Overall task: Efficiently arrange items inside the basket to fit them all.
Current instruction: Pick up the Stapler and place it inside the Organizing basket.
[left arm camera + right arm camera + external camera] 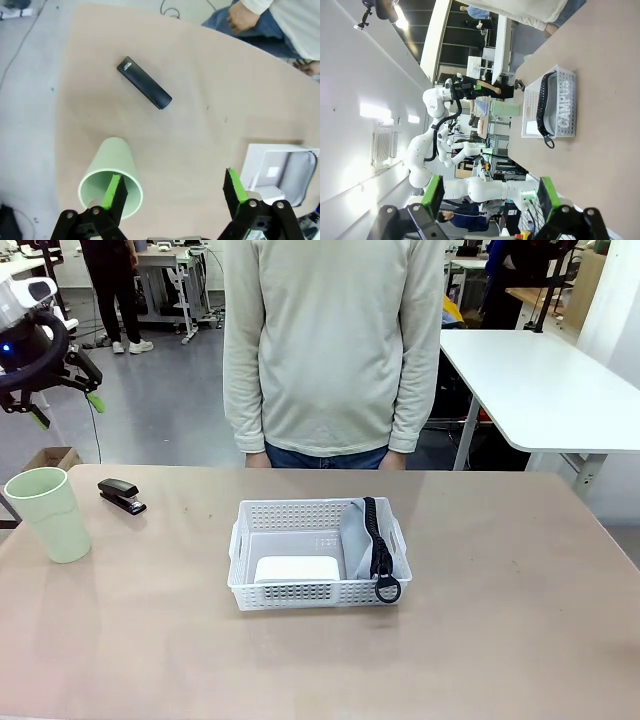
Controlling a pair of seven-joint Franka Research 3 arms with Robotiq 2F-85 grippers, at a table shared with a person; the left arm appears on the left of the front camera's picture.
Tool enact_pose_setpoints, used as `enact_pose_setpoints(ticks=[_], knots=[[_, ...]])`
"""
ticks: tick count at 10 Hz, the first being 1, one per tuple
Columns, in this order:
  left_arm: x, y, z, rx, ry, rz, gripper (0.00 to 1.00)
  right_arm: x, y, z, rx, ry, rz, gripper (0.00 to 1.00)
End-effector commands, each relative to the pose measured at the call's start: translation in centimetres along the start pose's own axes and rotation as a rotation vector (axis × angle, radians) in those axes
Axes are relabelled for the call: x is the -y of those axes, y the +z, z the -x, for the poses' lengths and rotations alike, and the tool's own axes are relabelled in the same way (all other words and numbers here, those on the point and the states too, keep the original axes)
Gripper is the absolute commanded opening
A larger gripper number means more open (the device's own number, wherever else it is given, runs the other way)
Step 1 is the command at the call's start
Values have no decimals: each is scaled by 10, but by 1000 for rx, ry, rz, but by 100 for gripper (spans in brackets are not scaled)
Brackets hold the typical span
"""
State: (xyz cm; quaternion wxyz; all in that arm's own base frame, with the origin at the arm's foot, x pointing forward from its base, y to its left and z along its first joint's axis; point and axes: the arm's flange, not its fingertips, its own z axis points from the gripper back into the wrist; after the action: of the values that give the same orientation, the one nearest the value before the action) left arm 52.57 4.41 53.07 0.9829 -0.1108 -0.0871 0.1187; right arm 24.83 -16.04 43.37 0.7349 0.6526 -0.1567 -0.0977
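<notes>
Basket (300,592) sits mid-desk, long axis running left to right. Pouch (358,540) stands on edge along the basket's right end, pointing near to far. White box (296,569) is in the near left corner, half hidden by the wall. Stapler (121,495) lies diagonally and cup (50,514) stands upright, both out on the desk at far left. Left hand (173,187) is spread above the cup. Right hand (490,192) is spread and empty.

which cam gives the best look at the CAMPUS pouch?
Front view: the grey pouch stands on edge along the right wall of the white basket, with its black strap reaching the near rim. The right wrist view shows it sideways and farther off, with CAMPUS readable. The left wrist view catches a grey part at the picture's edge.
</notes>
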Motion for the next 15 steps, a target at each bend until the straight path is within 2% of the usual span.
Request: enact_pose_setpoints(ticks=[1,2,3,4,5,8,10,11,12,13,14,15], knots=[[3,-9,-21,-19,14,-44,100,-6,-1,0,11,-12,-21,100],[10,-18,-51,-110,-177,-71,100,-6,-1,0,11,-12,-21,100],[12,-30,-66,-139,-308,-92,100,-6,-1,0,11,-12,-21,100],[10,-38,-71,-141,-520,-109,100,-6,-1,0,11,-12,-21,100],[-1,-46,-72,-228,-955,-134,100,-6,-1,0,11,-12,-21,100],[-26,-38,-51,-543,-1607,58,100,-6,-1,0,11,-12,-21,100],[-25,-34,-42,-673,-2109,147,100,-6,-1,0,11,-12,-21,100],[-20,-38,-46,-664,-2228,165,100,-6,-1,0,11,-12,-21,100],[-16,-40,-48,-644,-2246,131,100,-6,-1,0,11,-12,-21,100],[-15,-45,-52,-680,-2294,60,100,-6,-1,0,11,-12,-21,100],[-20,-54,-60,-701,-2294,-195,100,-6,-1,0,11,-12,-21,100],[-10,-46,-39,-524,-1724,127,100,-6,-1,0,11,-12,-21,100]])
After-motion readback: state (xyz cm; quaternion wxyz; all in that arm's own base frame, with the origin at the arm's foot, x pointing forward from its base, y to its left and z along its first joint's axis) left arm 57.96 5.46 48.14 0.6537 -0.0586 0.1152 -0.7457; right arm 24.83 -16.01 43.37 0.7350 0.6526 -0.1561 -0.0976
